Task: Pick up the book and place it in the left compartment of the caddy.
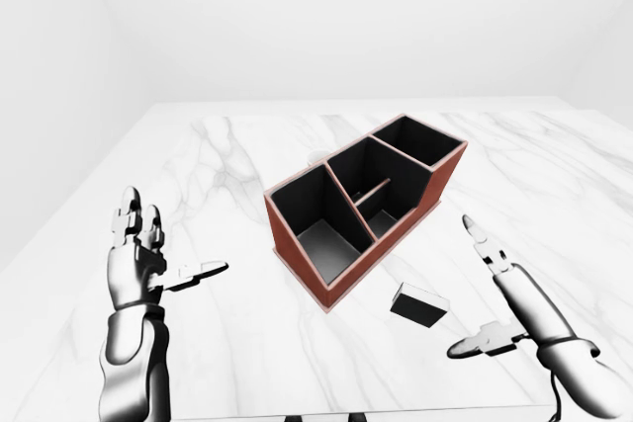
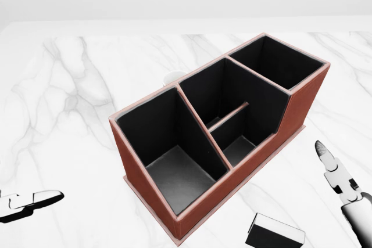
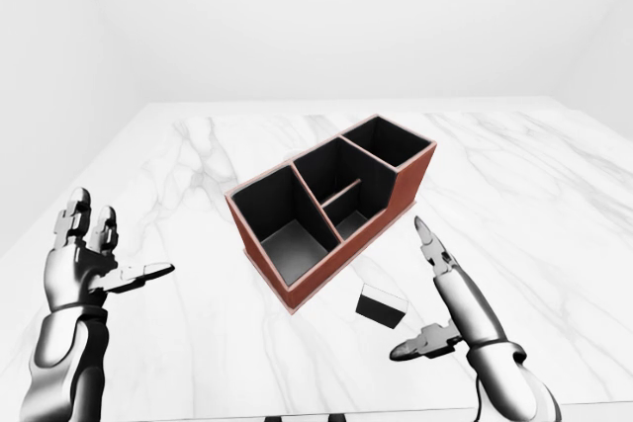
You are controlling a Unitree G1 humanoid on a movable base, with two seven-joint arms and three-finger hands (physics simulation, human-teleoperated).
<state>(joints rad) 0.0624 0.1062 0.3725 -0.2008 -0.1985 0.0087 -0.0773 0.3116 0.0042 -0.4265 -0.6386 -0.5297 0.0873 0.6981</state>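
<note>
Marble-patterned worktop (image 1: 237,155) is shown carrying a reddish-brown caddy (image 1: 346,269) with black-lined compartments, set diagonally near the middle, and a small dark book (image 1: 419,304) standing upright on its edge just off the caddy's low end, toward the worktop's near edge and apart from the caddy's wall. The reach for the book is judged to be the step in hand, with no grasp yet made. The right robot hand (image 1: 495,303) is held with fingers spread wide, one finger pointing up the view and the thumb stretched out sideways; nothing is gripped, and it is seen beside the book, to its right in the left-eye view, not touching it. The left robot hand (image 1: 148,254) is raised with fingers splayed over the worktop's left side, well apart from both things and likewise empty. The book's long axis is seen running roughly across the view, tilted slightly down to the right, with its pale page edge turned upward. A move of the right robot hand inward and down over the book is thought to be called for, followed by a closing across its short dimension before any lift toward the large compartment at the caddy's near-left end (image 2: 165,143).
</note>
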